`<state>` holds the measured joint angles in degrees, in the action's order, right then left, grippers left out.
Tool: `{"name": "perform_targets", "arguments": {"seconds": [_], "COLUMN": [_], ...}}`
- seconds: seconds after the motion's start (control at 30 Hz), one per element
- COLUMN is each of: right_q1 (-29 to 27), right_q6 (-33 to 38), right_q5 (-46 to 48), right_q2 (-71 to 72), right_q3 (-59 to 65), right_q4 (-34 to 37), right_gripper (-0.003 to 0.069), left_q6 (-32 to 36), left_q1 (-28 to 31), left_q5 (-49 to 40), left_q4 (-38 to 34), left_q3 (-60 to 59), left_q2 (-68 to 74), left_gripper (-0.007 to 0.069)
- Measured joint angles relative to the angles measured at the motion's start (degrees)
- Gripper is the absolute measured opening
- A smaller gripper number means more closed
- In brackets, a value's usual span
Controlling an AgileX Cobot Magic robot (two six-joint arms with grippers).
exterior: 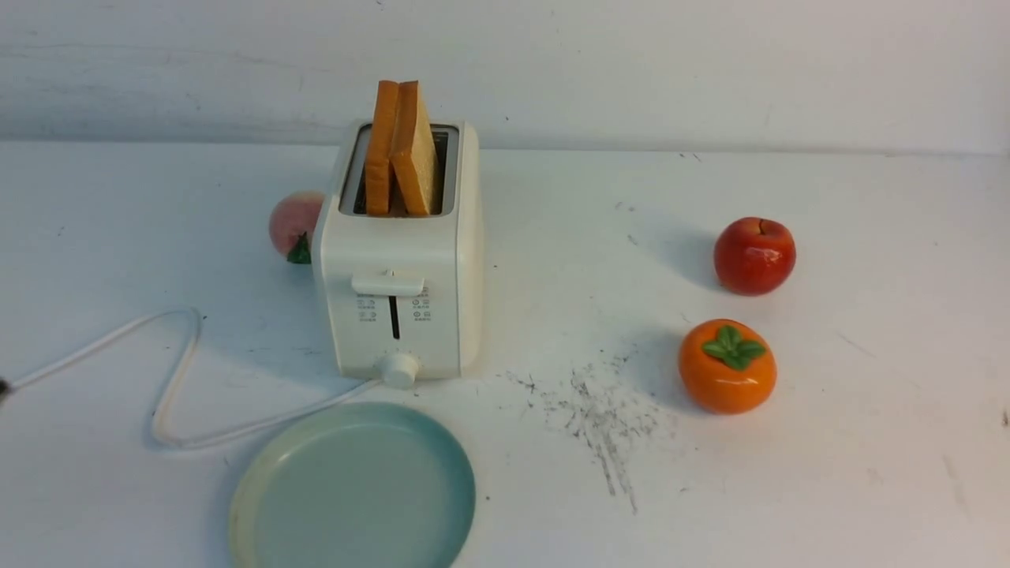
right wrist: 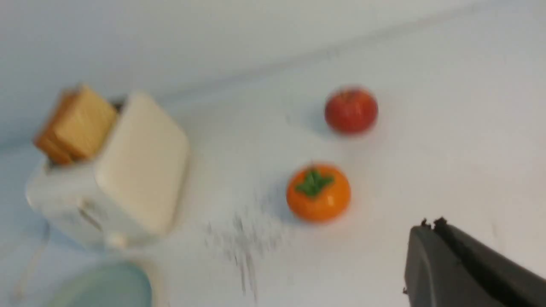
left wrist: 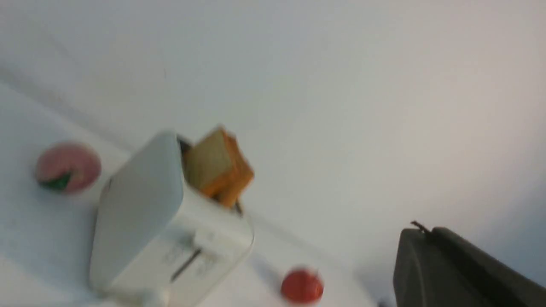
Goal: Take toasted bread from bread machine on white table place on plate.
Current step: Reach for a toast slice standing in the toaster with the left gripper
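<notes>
Two slices of toasted bread (exterior: 398,150) stand in the one bread machine (exterior: 394,292), their upper parts well above its slots; the right one tilts, its upper part leaning against the left one. Around that machine's centre in the front view, the one plate (exterior: 355,489) lies at six o'clock, just beside its front, with nothing on it and its near edge cut off by the picture. The one pink fruit (exterior: 296,225) sits at ten o'clock, partly hidden by the machine's side. One white cord (exterior: 177,379) runs out toward eight o'clock, looping over the white table (exterior: 568,237). The one red apple (exterior: 755,256) sits at three o'clock and the one orange persimmon (exterior: 727,367) at four, near each other and well apart from the machine. The table's far edge meets the wall (exterior: 631,71) close behind the machine. Open room lies between machine and fruits, marked by scuffs, and more beyond the fruits at three o'clock. Both the left gripper (left wrist: 426,230) and the right gripper (right wrist: 433,224) are closed, holding nothing.
</notes>
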<state>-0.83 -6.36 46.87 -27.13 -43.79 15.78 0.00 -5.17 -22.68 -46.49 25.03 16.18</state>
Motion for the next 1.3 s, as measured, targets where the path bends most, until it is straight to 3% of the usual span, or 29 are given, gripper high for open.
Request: {"name": "perform_targets", "arguments": {"seconds": [0.03, 0.07, 0.13, 0.23, 0.37, 0.57, 0.8, 0.87, 1.03, 1.07, 1.2, 1.3], "right_q1": [0.0, 0.0, 0.0, 0.0, 0.0, 0.0, 0.0, 0.0, 0.0, 0.0, 0.0, 0.0], "right_q6": [0.8, 3.7, 6.7, 10.5, 14.5, 17.2, 17.4, 17.4, 17.4, 17.4, 17.4, 17.4], "right_q5": [1.5, 6.3, 9.6, 11.4, 11.5, 11.5, 11.4, 11.4, 11.4, 11.4, 11.4, 11.3], "right_q2": [-0.6, -5.5, -9.1, -12.1, -13.4, -13.5, -13.5, -13.5, -13.5, -13.5, -13.5, -13.5], "right_q3": [-0.4, -1.1, -1.2, -1.2, -1.2, -1.2, -1.2, -1.2, -1.2, -1.2, -1.2, -1.2], "right_q4": [0.2, 2.5, 5.2, 8.5, 12.1, 15.8, 16.0, 16.0, 16.0, 16.0, 16.0, 16.0], "right_gripper": [-0.0019, -0.0019, -0.0019, -0.0019, -0.0019, -0.0017, -0.0012, -0.0008, -0.0008, -0.0007, -0.0005, -0.0005], "left_q6": [0.0, 0.5, 0.6, 0.0, 0.0, 1.1, 9.7, 13.0, 14.0, 14.0, 14.2, 14.3], "left_q1": [0.0, 0.0, 0.0, 0.0, 0.0, -3.3, -10.0, -11.5, -11.7, -11.7, -11.7, -11.7], "left_q5": [-2.2, -11.7, -20.5, -27.8, -29.9, -22.5, -9.2, -3.1, 2.4, 4.6, 9.8, 12.3], "left_q4": [0.8, 4.5, 10.9, 18.3, 22.6, 23.3, 23.9, 24.1, 24.1, 24.1, 24.1, 24.1], "left_q3": [0.9, 5.3, 10.8, 17.5, 26.6, 39.6, 44.8, 44.9, 44.9, 44.9, 44.9, 44.9], "left_q2": [1.8, 9.2, 19.5, 30.0, 39.2, 49.4, 61.2, 65.9, 71.0, 72.5, 75.8, 77.6], "left_gripper": [-0.0014, -0.0014, -0.0014, -0.0014, -0.0014, -0.0014, -0.0004, 0.0052, 0.0176, 0.0244, 0.0356, 0.0377]}}
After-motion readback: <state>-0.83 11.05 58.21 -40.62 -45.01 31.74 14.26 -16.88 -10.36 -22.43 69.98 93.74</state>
